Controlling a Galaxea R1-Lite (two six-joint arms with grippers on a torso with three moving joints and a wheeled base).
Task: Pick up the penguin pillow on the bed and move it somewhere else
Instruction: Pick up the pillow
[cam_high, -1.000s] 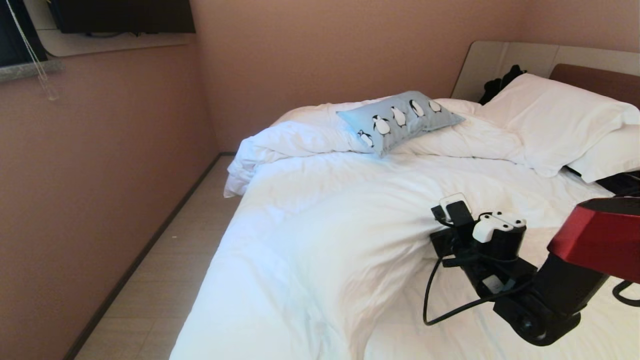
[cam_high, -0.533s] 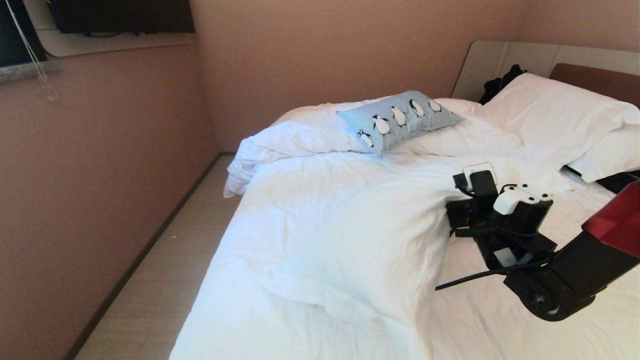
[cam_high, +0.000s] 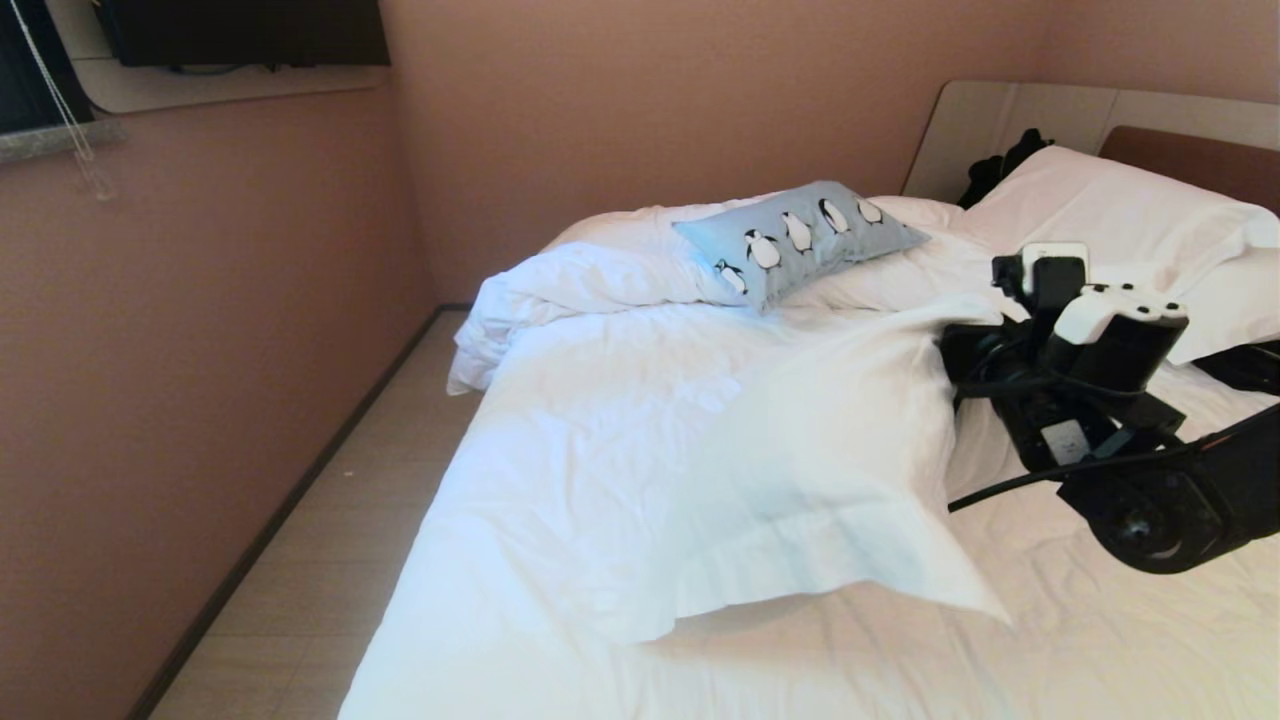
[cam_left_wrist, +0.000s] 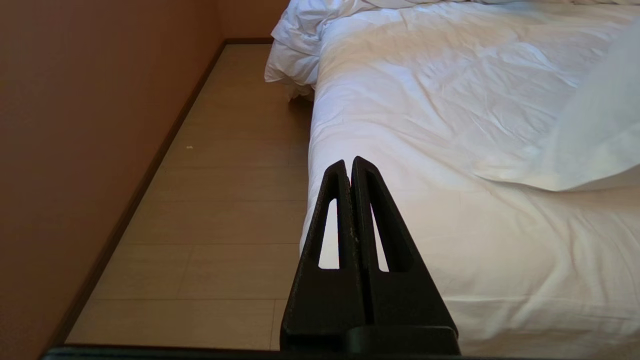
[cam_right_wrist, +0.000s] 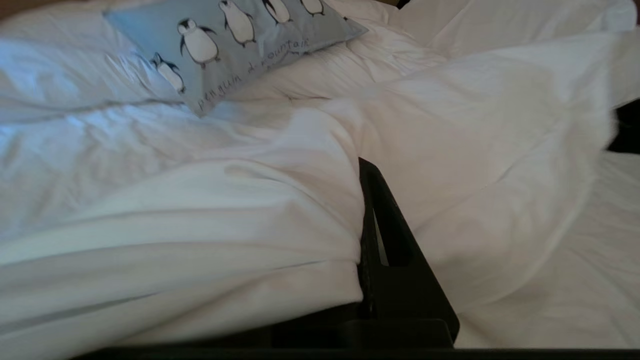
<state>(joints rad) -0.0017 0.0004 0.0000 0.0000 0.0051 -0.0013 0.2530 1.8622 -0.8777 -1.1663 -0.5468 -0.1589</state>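
Head view first: the right gripper (cam_high: 985, 335) hangs over the right half of the large double bed (cam_high: 600, 520) with its rumpled white bedding, and it has a plain white pillow (cam_high: 830, 480) pinched by one corner, the slack body of it drooping down and to the left toward the mattress. Right wrist view confirms it, folds of white cloth bunched tight against the one dark finger (cam_right_wrist: 395, 260) that shows, jaws clamped down narrow on fabric. And the target? The small light-blue rectangular penguin pillow (cam_high: 800, 240), with its row of black-and-white penguins, sits untouched on the heaped duvet along the far side of the bed, well apart from that gripper and further away from the robot; it shows in the right wrist view too (cam_right_wrist: 235, 40), lying flat beyond the white folds. Two larger white pillows (cam_high: 1110, 230) lean against the brown headboard (cam_high: 1200, 160) on the right. The left gripper (cam_left_wrist: 352, 170) is parked out over the near bed edge above the wooden floor (cam_left_wrist: 225, 200), fingers pressed together, carrying nothing. So I would call this a clearing step, not the pick itself: the wrong pillow is in hand. Next, to my eye, that white pillow wants setting down clear of the route, then jaws spread and a long reach forward and left to the blue cushion's near edge.
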